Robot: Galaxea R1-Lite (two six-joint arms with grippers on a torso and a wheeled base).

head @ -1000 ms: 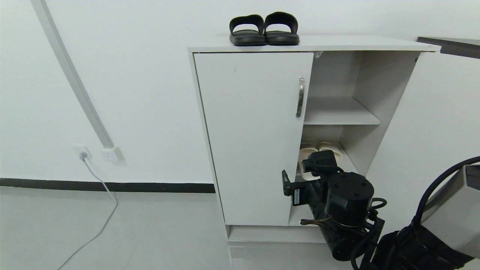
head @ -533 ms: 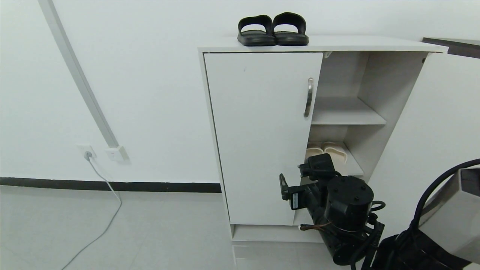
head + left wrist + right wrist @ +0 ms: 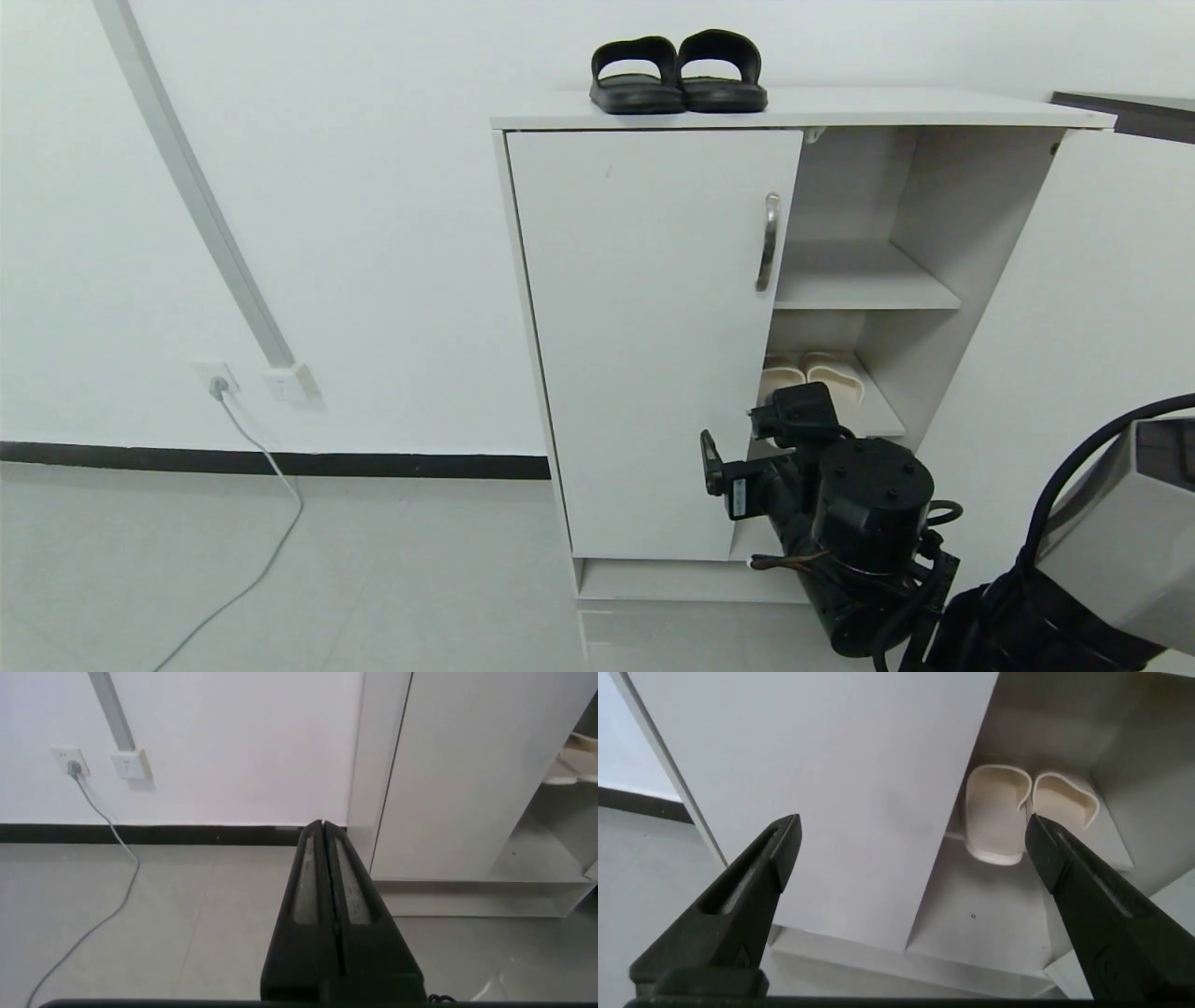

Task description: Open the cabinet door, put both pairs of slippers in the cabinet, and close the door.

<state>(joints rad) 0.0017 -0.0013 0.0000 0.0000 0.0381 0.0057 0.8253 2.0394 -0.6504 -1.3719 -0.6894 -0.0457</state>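
Observation:
A pair of black slippers (image 3: 678, 75) stands on top of the white cabinet (image 3: 934, 108). Its left door (image 3: 653, 355) is closed and its right door (image 3: 1074, 308) is swung wide open. A pair of beige slippers (image 3: 812, 378) (image 3: 1029, 812) lies on the lower shelf (image 3: 990, 915) inside. My right gripper (image 3: 747, 439) (image 3: 910, 859) is open and holds nothing; it sits low in front of the opening, just short of the beige slippers. My left gripper (image 3: 322, 835) is shut and empty, low above the floor, left of the cabinet (image 3: 458, 775).
The closed door has a metal handle (image 3: 767, 241) at its right edge. The upper shelf (image 3: 864, 289) is bare. A wall outlet with a cable (image 3: 217, 385) (image 3: 70, 763) sits far left, with open floor (image 3: 280, 579) below it.
The whole head picture slid sideways, so the camera moved. Against the cabinet, my right gripper now sits slightly lower and farther out, uncovering more of the beige slippers.

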